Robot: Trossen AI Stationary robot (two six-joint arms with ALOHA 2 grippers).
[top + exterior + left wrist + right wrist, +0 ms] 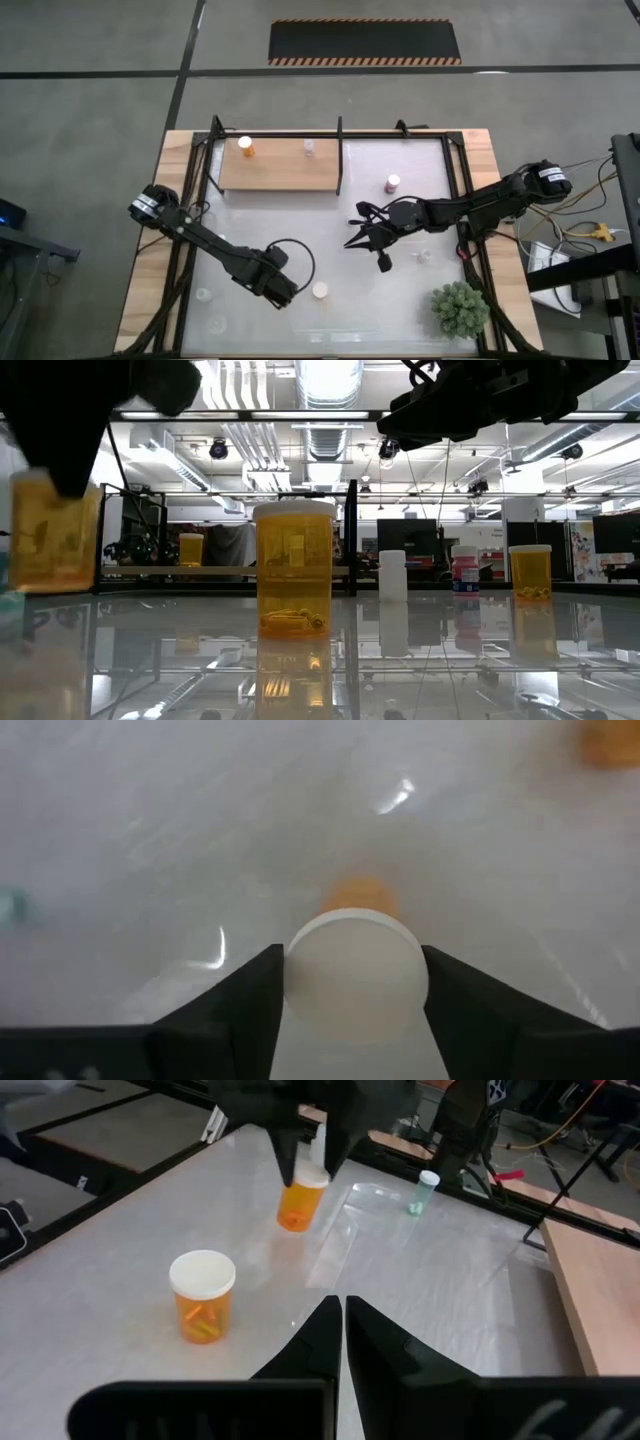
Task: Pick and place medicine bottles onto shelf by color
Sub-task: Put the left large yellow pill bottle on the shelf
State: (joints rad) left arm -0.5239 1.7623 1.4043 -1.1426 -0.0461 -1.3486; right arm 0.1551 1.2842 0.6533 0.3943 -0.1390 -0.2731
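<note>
— Where is the left claw [352, 995] sitting right now?

— It is hanging low over the near-left part of the counter [400, 300], and an orange bottle [355, 970] is held in the air between its two fingers [240, 1010]. In the left wrist view the white cap is filling the gap, with a finger at each side of it. The fingers are actually pressing on the bottle, not only flanking it.

— And the other bottles?

— A second orange bottle [320, 290] is standing just beside that claw, toward the counter's middle. On the shelf [280, 165] at the far left, another orange bottle [245, 147] is standing near the left end and a whitish bottle [309, 148] is standing further right. A purple bottle [392, 183] is waiting on the counter beyond the shelf's right edge.

— The right claw [340, 1305]?

— It is hovering above the middle of the counter with its fingers pressed together, gripping nothing. A potted plant [459, 308] is sitting at the near-right corner.
</note>
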